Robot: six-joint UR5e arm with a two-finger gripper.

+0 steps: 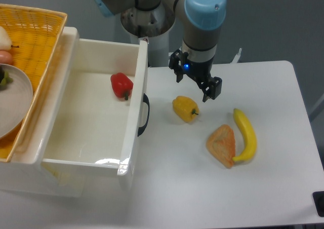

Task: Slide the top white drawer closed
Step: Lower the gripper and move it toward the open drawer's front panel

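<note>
Left edge crops yellow wicker basket [35,31] and plate [12,107].

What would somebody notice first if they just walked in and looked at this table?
Probably the top white drawer, pulled wide open on the left with a red pepper lying inside near its front panel. Next, the gripper hanging open above the table, just over a yellow pepper. To the right lie a banana and a wedge of bread, touching.

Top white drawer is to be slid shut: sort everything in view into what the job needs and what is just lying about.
Needed:
top white drawer, standing open
tool, hanging over the table beside the drawer front

Lying about:
red pepper, inside the drawer
yellow pepper
banana
bread slice
yellow wicker basket
plate
</note>
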